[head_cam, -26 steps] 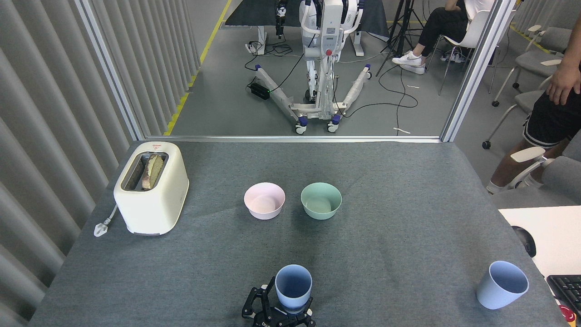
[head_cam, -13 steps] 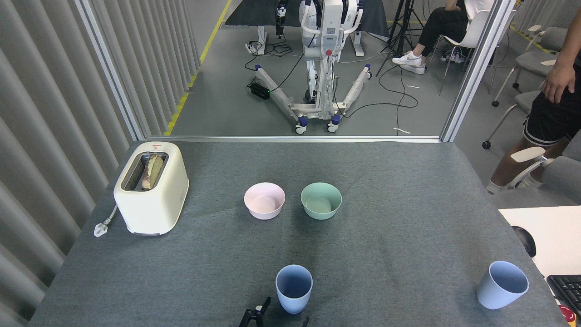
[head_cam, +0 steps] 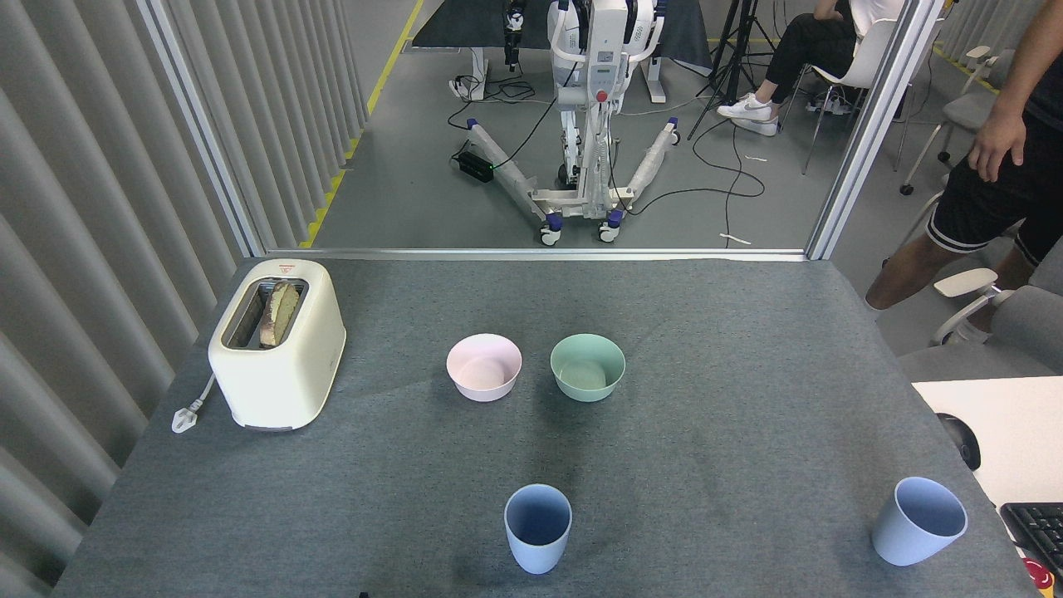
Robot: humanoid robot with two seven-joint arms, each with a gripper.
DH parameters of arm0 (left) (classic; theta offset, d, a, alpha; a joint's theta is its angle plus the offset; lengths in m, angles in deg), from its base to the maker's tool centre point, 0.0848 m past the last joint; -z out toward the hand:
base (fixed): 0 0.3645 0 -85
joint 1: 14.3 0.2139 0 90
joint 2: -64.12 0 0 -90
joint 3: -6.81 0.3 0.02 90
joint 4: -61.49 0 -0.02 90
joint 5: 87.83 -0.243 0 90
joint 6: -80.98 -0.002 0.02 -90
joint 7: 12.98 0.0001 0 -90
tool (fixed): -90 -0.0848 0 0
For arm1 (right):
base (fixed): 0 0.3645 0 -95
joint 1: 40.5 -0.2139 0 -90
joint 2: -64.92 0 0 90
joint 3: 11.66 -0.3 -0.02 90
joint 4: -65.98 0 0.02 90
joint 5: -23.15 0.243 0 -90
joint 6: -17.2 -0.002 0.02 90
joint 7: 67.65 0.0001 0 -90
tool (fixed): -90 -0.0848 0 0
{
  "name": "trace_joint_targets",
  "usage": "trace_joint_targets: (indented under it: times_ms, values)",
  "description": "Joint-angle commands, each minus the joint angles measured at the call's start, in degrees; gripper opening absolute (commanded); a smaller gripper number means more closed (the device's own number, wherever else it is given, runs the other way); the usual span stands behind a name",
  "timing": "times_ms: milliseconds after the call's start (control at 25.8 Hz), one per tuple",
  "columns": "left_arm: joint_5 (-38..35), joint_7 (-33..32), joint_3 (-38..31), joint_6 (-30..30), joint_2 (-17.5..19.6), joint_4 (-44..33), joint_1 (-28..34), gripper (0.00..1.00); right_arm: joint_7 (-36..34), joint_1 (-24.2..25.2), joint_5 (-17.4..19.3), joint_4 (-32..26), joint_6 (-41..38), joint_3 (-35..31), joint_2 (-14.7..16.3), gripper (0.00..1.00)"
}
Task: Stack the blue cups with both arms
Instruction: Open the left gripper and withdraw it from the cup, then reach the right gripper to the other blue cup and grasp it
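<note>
One pale blue cup stands upright near the front edge of the grey table, about at its middle. A second blue cup stands upright at the front right corner. The two cups are far apart and nothing touches either. Neither of my grippers shows in the head view; both arms are out of the frame.
A pink bowl and a mint-green bowl sit side by side mid-table. A cream toaster with bread stands at the left. A person walks beside the table's right edge. A white desk with a keyboard adjoins the right.
The gripper that was around the middle blue cup let go and drew back below the frame; the cup stayed put. The person at the right stepped closer.
</note>
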Motion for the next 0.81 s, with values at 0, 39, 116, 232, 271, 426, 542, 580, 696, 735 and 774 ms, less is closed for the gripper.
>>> trace_joint_targets:
  times_ms: [0, 39, 116, 232, 271, 426, 542, 580, 696, 735, 774]
  values:
    - [1.38, -0.02, -2.04, -0.02, 0.69, -1.1, 1.47, 1.0, 1.69, -1.9, 0.22, 3.53, 0.19, -3.56, 0.53, 1.0]
    - [1.38, -0.02, -2.04, -0.02, 0.77, -1.1, 1.47, 1.0, 1.69, -2.78, 0.22, 4.49, 0.01, -4.79, 0.96, 1.0]
    - [1.38, -0.02, -2.13, -0.02, 0.69, -1.1, 1.47, 1.0, 1.69, -5.24, 0.13, 5.99, -0.08, -6.19, 1.84, 1.0]
    - [1.38, -0.02, -2.22, -0.02, 0.69, -1.1, 1.38, 1.0, 1.69, -7.79, 0.22, 8.01, 0.27, -6.46, 3.16, 1.0]
    - [1.38, -0.02, -2.22, -0.02, 0.69, -1.1, 1.38, 1.0, 1.69, -8.85, 0.22, 9.06, 0.36, -6.46, 3.78, 1.0]
    - [1.38, 0.06, -2.22, -0.02, 0.69, -1.02, 1.47, 1.0, 1.61, -13.86, 0.22, 14.34, 0.54, -6.55, 5.98, 1.0]
    - [1.38, 0.06, -2.22, -0.02, 0.69, -1.02, 1.38, 1.0, 1.34, -16.58, 0.22, 17.5, 0.54, -6.46, 7.91, 1.0]
    - [1.29, 0.06, -2.22, -0.02, 0.69, -1.02, 1.38, 1.0, 1.08, -17.55, 0.22, 18.64, 0.63, -6.46, 8.17, 1.0]
    - [1.29, 0.15, -2.22, -0.02, 0.69, -1.02, 1.38, 1.0, 0.46, -19.83, 0.31, 21.98, 0.54, -6.55, 8.79, 1.0]
    - [1.29, 0.15, -2.22, -0.02, 0.69, -1.02, 1.38, 1.0, 0.46, -20.18, 0.31, 22.34, 0.54, -6.55, 9.23, 1.0]
    - [1.29, 0.15, -2.22, -0.02, 0.69, -1.02, 1.47, 1.0, 0.38, -20.36, 0.31, 22.42, 0.63, -6.55, 9.49, 1.0]
